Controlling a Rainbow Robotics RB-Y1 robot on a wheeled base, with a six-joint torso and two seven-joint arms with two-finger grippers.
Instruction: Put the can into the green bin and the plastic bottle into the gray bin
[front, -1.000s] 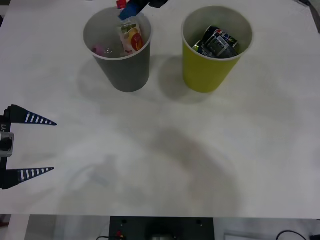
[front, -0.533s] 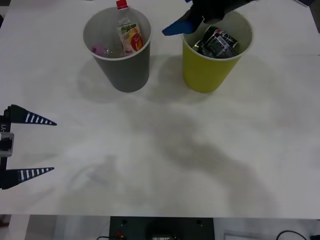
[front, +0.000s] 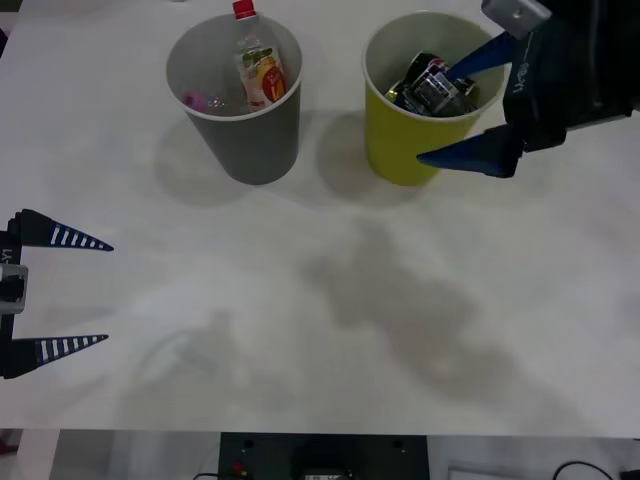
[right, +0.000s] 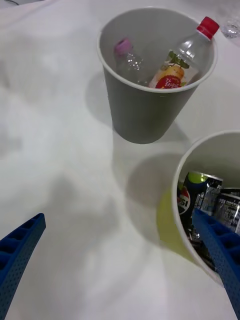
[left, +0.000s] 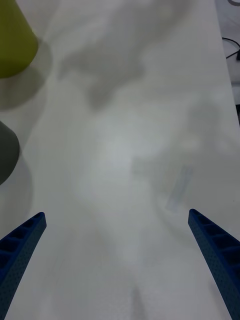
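The plastic bottle (front: 257, 68) with its red cap leans upright inside the gray bin (front: 250, 150), also seen as the bottle (right: 176, 70) in the gray bin (right: 140, 112). Dark cans (front: 436, 86) lie in the green bin (front: 395, 150); the right wrist view shows the cans (right: 212, 197) inside the green bin (right: 169, 220). My right gripper (front: 433, 115) hangs open at the green bin's right side, holding nothing; its fingers frame the right gripper (right: 117, 215). The left gripper (front: 108, 293) stands open at the table's left edge, the same left gripper (left: 116, 214) over bare table.
A clear pink-capped bottle (right: 125, 54) lies in the gray bin beside the plastic bottle. The two bins stand side by side at the back of the white table (front: 320, 300). The left wrist view catches the green bin (left: 12, 40) and gray bin (left: 6, 150) at its edge.
The right gripper left the bottle standing in the gray bin and swung rightward, from above the gray bin to the green bin's right side. The left arm stayed put.
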